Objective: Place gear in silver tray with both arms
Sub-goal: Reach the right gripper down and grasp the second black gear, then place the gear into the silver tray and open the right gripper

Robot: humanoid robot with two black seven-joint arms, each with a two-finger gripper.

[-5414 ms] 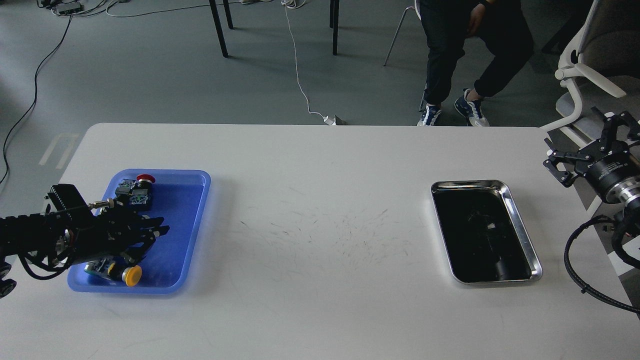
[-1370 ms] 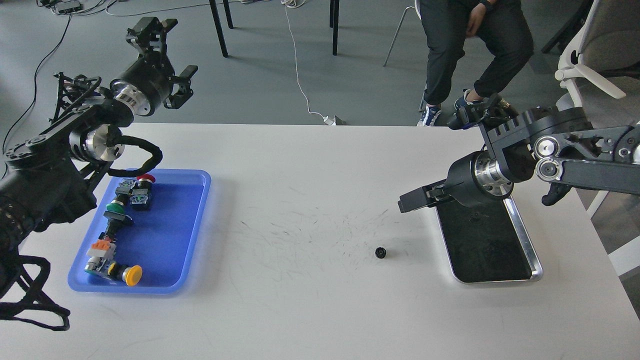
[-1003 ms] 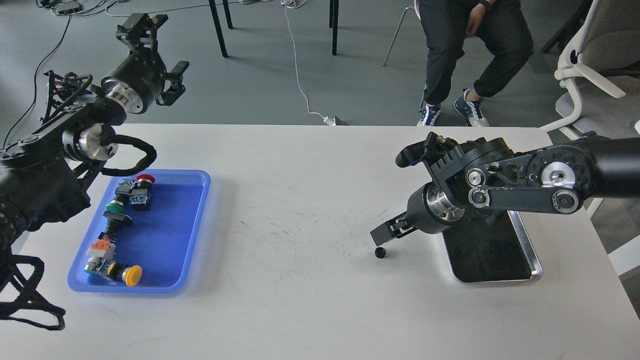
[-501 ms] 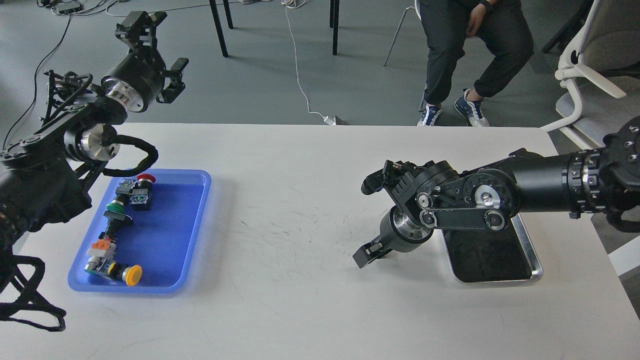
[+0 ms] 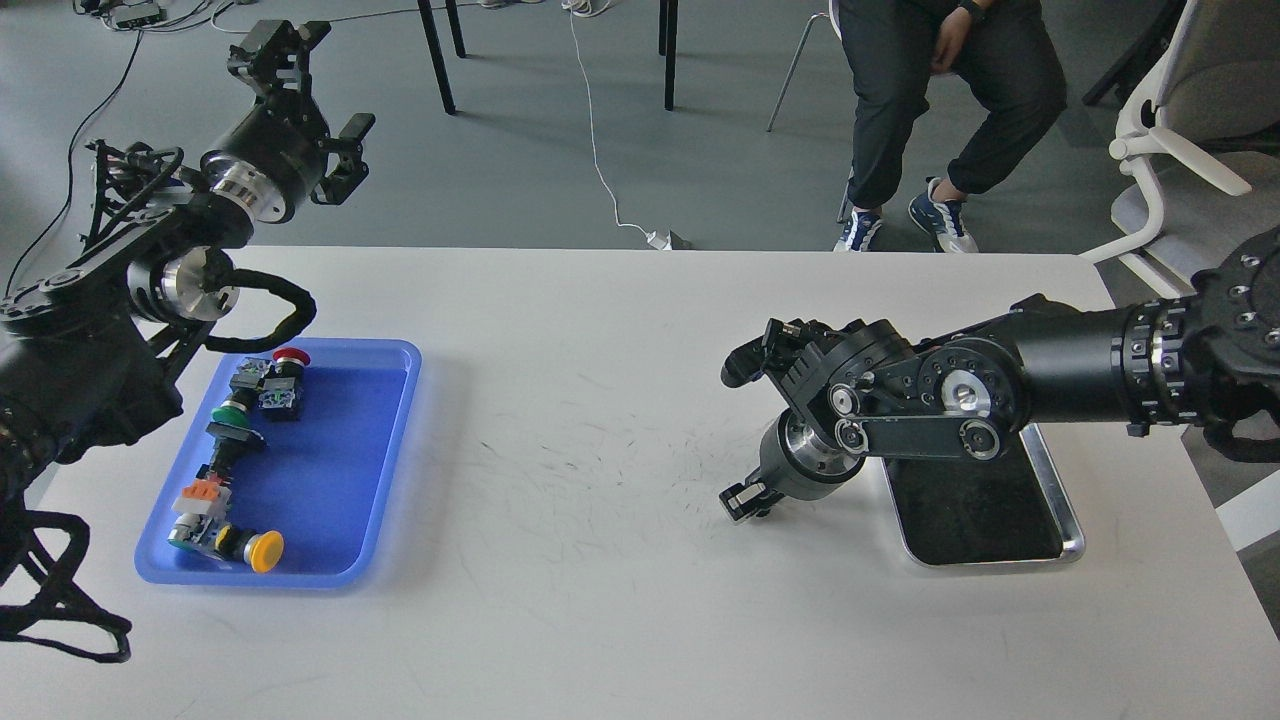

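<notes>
right hand (image 5: 745, 499): low on table, grip state unclear | silver tray (image 5: 1050, 478): just beside, right | left hand (image 5: 300, 90): raised, fingers spread

A large blue plastic tray (image 5: 385, 440) with rounded corners sits at the left of the white, scuffed surface (image 5: 600, 620), holding push-button switches capped in red (image 5: 290, 356), green (image 5: 228, 412) and yellow (image 5: 265, 551). Beyond the surface, a person in dark trousers and blue-and-white trainers (image 5: 940, 100) sits on the grey floor's far side, near a white office chair (image 5: 1190, 150), with a white cable (image 5: 600, 170) trailing to a plug.
</notes>
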